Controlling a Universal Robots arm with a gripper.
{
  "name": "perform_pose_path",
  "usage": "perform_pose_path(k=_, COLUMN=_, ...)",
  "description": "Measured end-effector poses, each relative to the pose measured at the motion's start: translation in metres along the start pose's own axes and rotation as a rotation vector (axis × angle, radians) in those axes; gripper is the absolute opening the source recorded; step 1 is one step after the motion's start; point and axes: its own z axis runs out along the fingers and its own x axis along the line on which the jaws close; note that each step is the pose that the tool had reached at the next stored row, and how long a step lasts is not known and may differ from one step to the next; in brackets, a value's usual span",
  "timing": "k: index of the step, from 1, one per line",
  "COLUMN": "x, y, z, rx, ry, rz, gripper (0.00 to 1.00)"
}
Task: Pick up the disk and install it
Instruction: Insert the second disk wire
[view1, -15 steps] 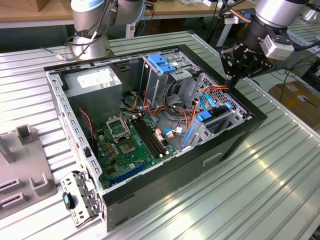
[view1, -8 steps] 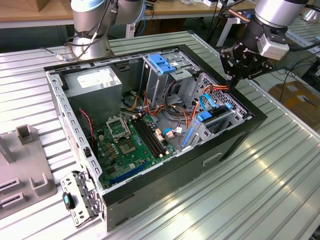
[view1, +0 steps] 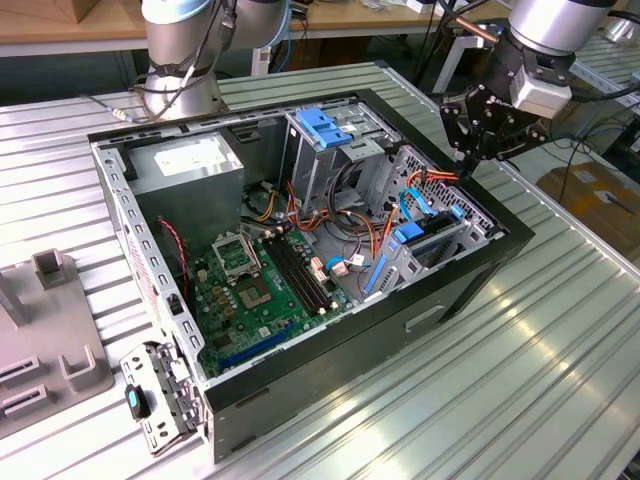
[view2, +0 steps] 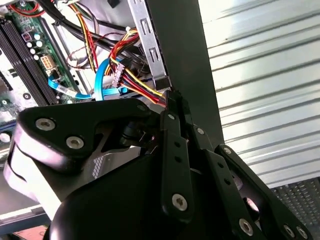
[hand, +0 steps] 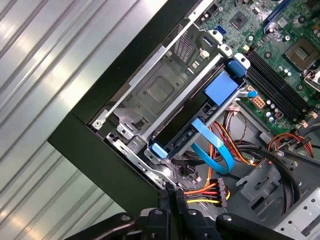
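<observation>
Exterior view: gripper (view1: 466, 160) hovering at the case's (view1: 480, 275) right edge, holding the cable bundle (view1: 425, 180).
Fingers: pressing together, clenched on the red and yellow power cables — seen in both wrist views.
Disk (hand: 192, 132): sitting in the drive bay (hand: 160, 95) by the case's right wall, blue rail showing — also in the exterior view (view1: 432, 240).
Blue cable (hand: 215, 147): looping from the disk.

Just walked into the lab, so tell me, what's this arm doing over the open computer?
The arm's gripper is at the open computer case, over its far right corner in the exterior view, holding a bundle of red and yellow power cables. The disk, with its blue carrier, already sits in the drive bay, a blue data cable looping beside it.
</observation>
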Motion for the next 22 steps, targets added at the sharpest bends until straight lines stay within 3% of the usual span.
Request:
perform_pose_path(k=1, x=0.0, y=0.0, z=-0.0001, rx=-0.0018, ry=0.0028, rz=0.033, gripper=0.16)
perform_pose_path(k=3, x=0.0, y=0.0, z=-0.0001, rx=-0.0026, ry=0.0043, rz=0.056, gripper=0.16)
perform_pose_path(k=9, x=0.0, y=0.0, z=0.0001, rx=-0.0033, ry=0.0057, rz=0.08, gripper=0.16)
perform_pose_path(k=14, x=0.0, y=0.0, z=0.0001, rx=-0.0074, ry=0.0131, rz=0.198, gripper=0.16)
perform_pose_path(k=16, x=0.0, y=0.0, z=0.0001, rx=-0.0077, ry=0.0139, rz=0.222, gripper=0.16)
perform_pose_path(k=19, x=0.0, y=0.0, z=0.0001, rx=-0.0002, ry=0.0039, rz=0.256, gripper=0.16)
perform_pose_path(k=22, x=-0.0001, y=0.0, z=0.0002, rx=0.0024, ry=0.0013, rz=0.296, gripper=0.16)
